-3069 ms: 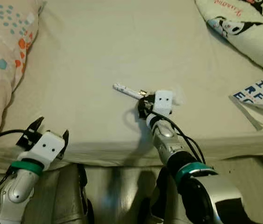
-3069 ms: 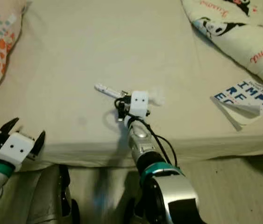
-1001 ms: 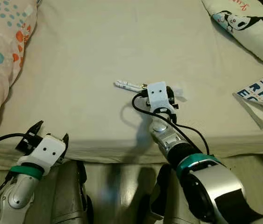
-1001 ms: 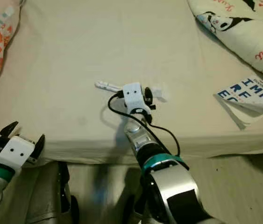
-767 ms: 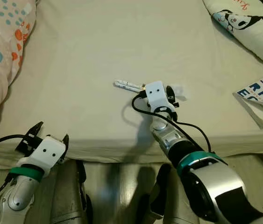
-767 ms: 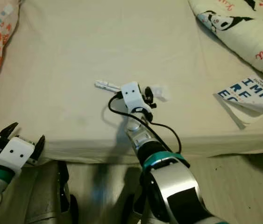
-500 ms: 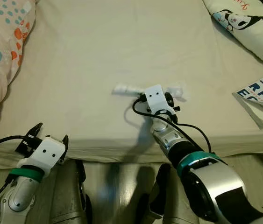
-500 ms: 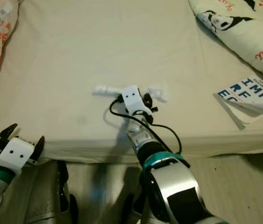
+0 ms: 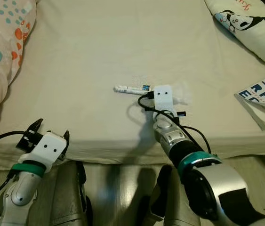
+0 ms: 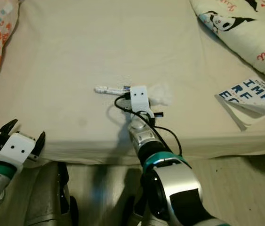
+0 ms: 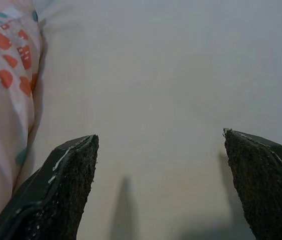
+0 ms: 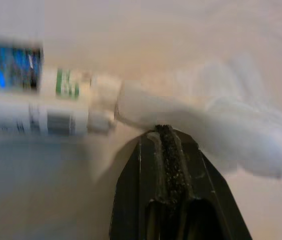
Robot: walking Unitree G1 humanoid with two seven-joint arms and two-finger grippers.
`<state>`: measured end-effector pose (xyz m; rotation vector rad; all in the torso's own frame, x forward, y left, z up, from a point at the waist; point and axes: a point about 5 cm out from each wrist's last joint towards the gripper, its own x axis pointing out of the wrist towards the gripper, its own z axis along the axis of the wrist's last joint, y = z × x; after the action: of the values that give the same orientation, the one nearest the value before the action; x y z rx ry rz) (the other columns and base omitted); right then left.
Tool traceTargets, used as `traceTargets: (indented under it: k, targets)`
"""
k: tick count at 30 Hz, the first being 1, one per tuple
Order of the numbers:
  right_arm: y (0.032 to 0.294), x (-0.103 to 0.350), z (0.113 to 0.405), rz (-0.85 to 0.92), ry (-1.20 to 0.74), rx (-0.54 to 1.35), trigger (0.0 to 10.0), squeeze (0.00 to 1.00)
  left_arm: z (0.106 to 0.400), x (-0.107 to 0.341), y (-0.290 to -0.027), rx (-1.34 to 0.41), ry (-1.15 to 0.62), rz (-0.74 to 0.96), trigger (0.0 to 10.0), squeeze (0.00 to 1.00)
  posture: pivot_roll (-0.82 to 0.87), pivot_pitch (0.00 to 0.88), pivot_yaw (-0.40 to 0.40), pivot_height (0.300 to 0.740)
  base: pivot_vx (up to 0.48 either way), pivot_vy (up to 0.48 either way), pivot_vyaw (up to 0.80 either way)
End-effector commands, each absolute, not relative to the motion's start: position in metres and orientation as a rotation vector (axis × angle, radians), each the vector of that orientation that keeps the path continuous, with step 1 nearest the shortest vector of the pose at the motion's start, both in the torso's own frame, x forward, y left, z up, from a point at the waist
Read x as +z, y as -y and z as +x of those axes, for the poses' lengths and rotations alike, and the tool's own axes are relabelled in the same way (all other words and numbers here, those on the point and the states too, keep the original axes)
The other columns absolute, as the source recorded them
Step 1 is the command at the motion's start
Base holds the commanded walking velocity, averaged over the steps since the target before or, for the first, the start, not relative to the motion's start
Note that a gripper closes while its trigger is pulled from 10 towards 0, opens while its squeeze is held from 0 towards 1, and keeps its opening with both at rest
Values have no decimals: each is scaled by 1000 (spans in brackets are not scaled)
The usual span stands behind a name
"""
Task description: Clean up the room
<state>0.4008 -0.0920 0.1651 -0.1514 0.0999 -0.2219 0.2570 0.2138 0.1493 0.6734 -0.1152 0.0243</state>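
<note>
Right hand, fingers pressed together, rests on the bed near its front edge, at a tissue's edge, near a tube. Left hand hangs spread just above that edge.

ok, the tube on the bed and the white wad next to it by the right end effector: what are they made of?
Tube: looks like soft plastic, glossy white with blue and green printed labelling; blur leaves it open. White wad: probably tissue or thin paper, matte, crumpled, with soft ragged edges. The right end effector sits closed at the wad's edge, on the matte cream bed sheet, likely woven fabric.
</note>
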Motion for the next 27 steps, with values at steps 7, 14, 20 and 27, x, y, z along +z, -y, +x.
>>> traceTargets:
  k: [7,14,20,27]
  targets:
    - [125,142,388,-43,-24,-248,0,0,273,154,-218,-21,131,652,10000,0,225,209,-43,460,0,0,0]
    - [156,129,358,-32,107,-225,0,0,289,154,-210,-77,157,677,10000,0,166,164,-19,460,0,0,0]
    - [136,127,304,311,192,77,0,0,309,159,-196,-196,172,613,10000,0,98,115,15,460,0,0,0]
    - [116,133,299,297,201,245,0,0,335,166,-190,-359,143,586,10000,0,66,136,26,460,0,0,0]
